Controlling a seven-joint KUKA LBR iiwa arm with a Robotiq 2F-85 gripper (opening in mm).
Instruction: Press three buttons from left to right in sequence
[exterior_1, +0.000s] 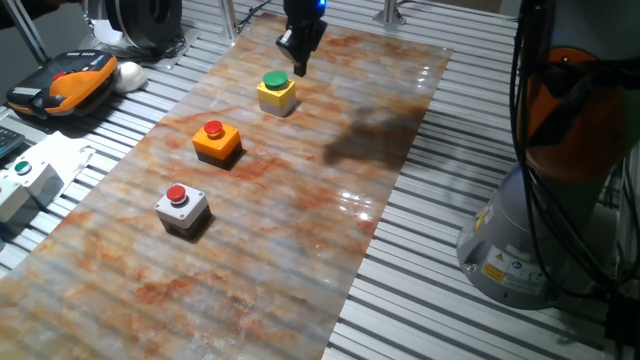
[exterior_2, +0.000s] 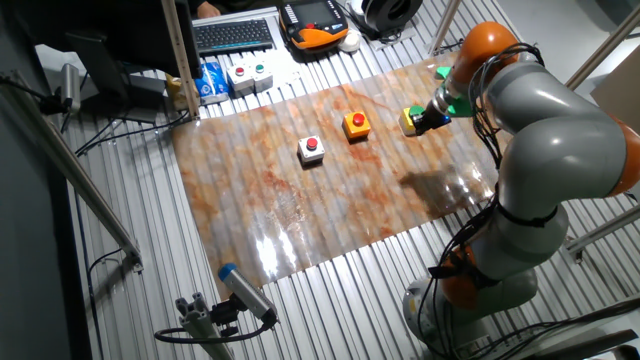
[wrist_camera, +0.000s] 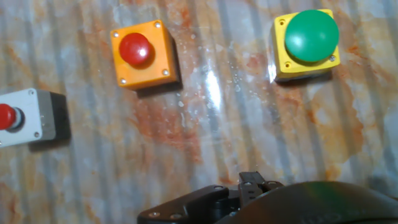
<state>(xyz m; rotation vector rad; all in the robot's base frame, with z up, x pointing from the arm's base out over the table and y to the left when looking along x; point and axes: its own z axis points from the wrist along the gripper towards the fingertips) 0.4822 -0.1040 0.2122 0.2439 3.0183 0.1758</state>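
Three buttons (exterior_1: 214, 139) in a row, end effector (exterior_1: 300, 70) to the side of yellow one, white box (exterior_1: 28, 183) aside

Nearest the black gripper (exterior_1: 301, 68) is the yellow box (exterior_1: 277, 93) with green cap; farther, orange box (exterior_1: 217, 141), then grey box (exterior_1: 182, 210), both red-capped.

I can read no text anywhere; the stickers on my arm's base (exterior_1: 510, 265) are too small to make out.

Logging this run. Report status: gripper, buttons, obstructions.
Gripper above the mat, close beside the yellow button box, fingers closed. Orange button box and grey button box stand apart in line. Nothing between them.
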